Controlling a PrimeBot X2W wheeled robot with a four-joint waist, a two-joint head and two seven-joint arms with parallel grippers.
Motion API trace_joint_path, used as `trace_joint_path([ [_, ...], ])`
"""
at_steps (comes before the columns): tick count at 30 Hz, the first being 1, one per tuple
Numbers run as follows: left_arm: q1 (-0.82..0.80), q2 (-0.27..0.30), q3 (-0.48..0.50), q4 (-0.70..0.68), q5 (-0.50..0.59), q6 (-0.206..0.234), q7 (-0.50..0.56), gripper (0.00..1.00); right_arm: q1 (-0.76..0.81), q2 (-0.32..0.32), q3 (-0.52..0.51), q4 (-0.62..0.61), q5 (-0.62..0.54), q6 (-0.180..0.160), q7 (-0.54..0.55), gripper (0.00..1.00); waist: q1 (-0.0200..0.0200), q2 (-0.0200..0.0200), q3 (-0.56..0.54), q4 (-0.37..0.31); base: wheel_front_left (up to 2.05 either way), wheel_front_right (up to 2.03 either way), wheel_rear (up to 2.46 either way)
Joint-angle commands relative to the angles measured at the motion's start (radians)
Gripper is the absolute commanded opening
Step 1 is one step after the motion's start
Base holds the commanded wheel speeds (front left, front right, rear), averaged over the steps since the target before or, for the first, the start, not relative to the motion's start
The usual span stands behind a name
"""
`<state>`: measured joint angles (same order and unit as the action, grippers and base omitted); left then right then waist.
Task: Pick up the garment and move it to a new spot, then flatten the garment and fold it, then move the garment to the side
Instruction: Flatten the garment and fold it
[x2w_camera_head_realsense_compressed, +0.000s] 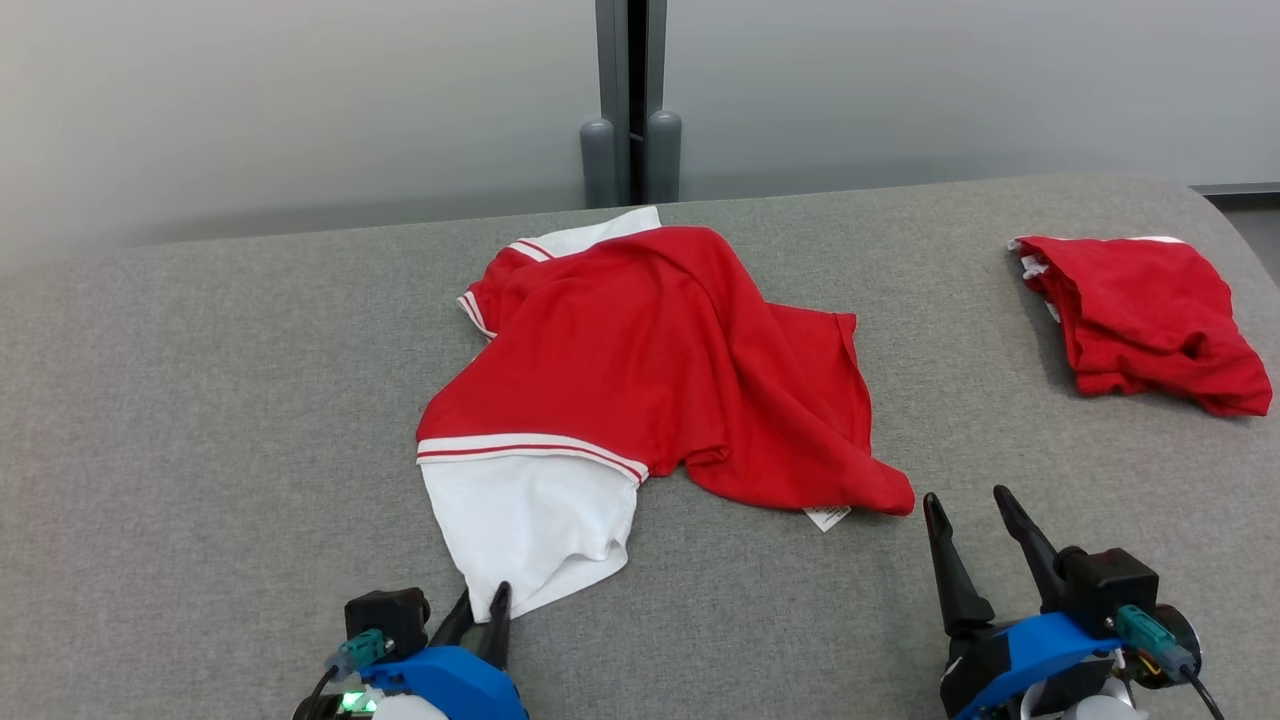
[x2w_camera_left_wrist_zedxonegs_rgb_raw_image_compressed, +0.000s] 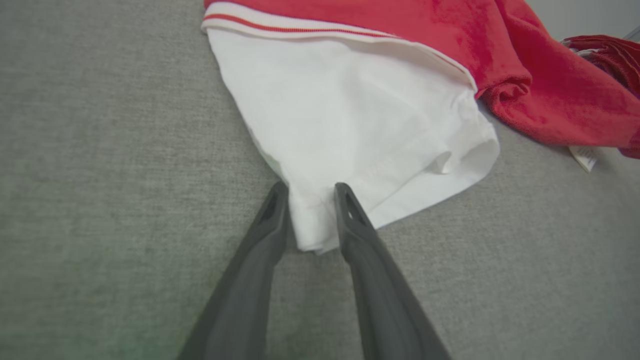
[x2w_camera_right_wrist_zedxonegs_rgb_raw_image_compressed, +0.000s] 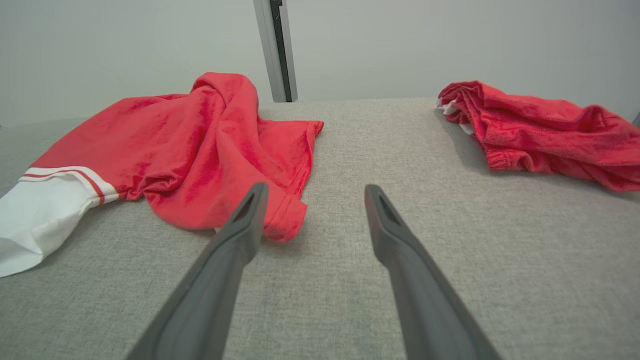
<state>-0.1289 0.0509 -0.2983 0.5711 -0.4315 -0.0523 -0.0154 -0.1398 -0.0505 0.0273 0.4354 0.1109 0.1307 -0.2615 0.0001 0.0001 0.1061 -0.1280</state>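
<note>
The garment is a red shirt with white, red-striped trim, lying crumpled in the middle of the grey padded table. Its white sleeve points toward me. My left gripper is at the near tip of that sleeve, and in the left wrist view its two fingers are closing on the white cloth from both sides. My right gripper stands open just right of the shirt's near red corner, holding nothing; the fingers hover over bare table.
A second red garment lies bunched at the table's far right. A white label sticks out under the shirt's near hem. Behind the table are a pale wall and a grey post.
</note>
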Motion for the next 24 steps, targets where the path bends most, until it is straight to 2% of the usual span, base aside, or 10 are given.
trace_joint_path([
  [1,-0.009,0.0,0.004,0.006,-0.005,0.004,-0.004,0.0,-0.01,0.0,-0.003,0.003,0.003,0.0,-0.005,1.0,-0.0001,-0.0001,0.0,0.001,0.0,0.0,0.0],
  [5,-0.025,0.002,0.018,0.007,-0.013,0.013,-0.046,0.0,-0.025,0.0,-0.024,0.023,0.005,0.0,-0.005,1.0,-0.0001,-0.0001,0.0,0.015,0.0,0.0,0.0],
  [13,-0.029,0.042,0.067,-0.038,-0.018,0.047,-0.134,0.0,-0.054,0.0,-0.039,0.111,0.021,0.0,0.02,1.0,-0.0001,-0.0001,0.003,0.059,0.0,0.0,0.0],
  [24,-0.007,0.062,0.069,-0.111,-0.02,0.067,-0.138,0.0,-0.136,0.0,-0.011,0.286,0.057,0.0,0.014,1.0,-0.0001,-0.0001,0.018,0.087,0.0,0.0,0.0],
])
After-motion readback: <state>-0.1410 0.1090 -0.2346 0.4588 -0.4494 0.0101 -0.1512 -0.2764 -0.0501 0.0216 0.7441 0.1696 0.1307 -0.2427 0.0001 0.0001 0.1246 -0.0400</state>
